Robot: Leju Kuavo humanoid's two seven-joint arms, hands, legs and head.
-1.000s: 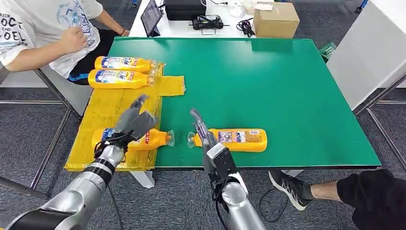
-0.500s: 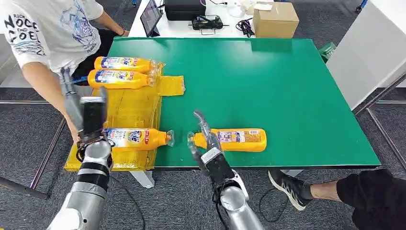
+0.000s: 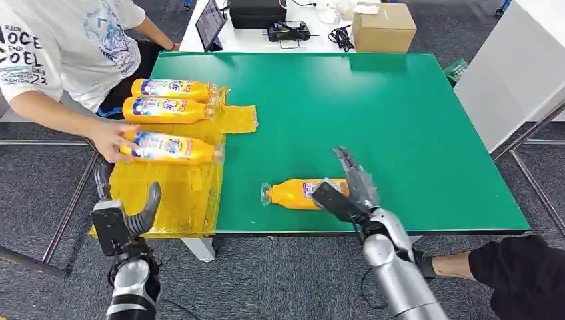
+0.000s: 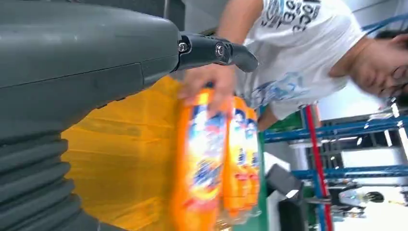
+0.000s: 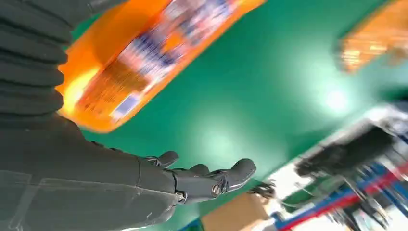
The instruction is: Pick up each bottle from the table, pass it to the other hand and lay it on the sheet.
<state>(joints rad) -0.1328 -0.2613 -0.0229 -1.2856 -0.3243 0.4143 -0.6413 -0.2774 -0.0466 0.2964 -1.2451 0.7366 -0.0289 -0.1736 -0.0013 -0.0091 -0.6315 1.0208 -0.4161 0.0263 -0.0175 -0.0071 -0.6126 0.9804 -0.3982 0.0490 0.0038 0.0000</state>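
One orange bottle (image 3: 293, 193) lies on the green table (image 3: 373, 107) near the front edge, its clear cap end toward the yellow sheet (image 3: 166, 180). My right hand (image 3: 350, 190) hangs open over the bottle's base end, fingers spread; the right wrist view shows the orange bottle (image 5: 144, 57) close beside it. Two bottles (image 3: 170, 100) lie side by side at the sheet's far end. A person's hand (image 3: 113, 141) holds a third bottle (image 3: 170, 148) on the sheet. My left hand (image 3: 123, 217) is open, low off the table's front left corner.
A person in a white shirt (image 3: 60, 40) sits at the left of the table. A cardboard box (image 3: 383, 27), a tablet and cables lie on the white desk beyond. Someone's leg and shoe (image 3: 426, 263) are under the front right edge.
My left hand pulled back off the sheet, leaving its bottle. A person moved that bottle farther up the sheet. My right hand shifted right, from the remaining bottle's cap end to its base end.
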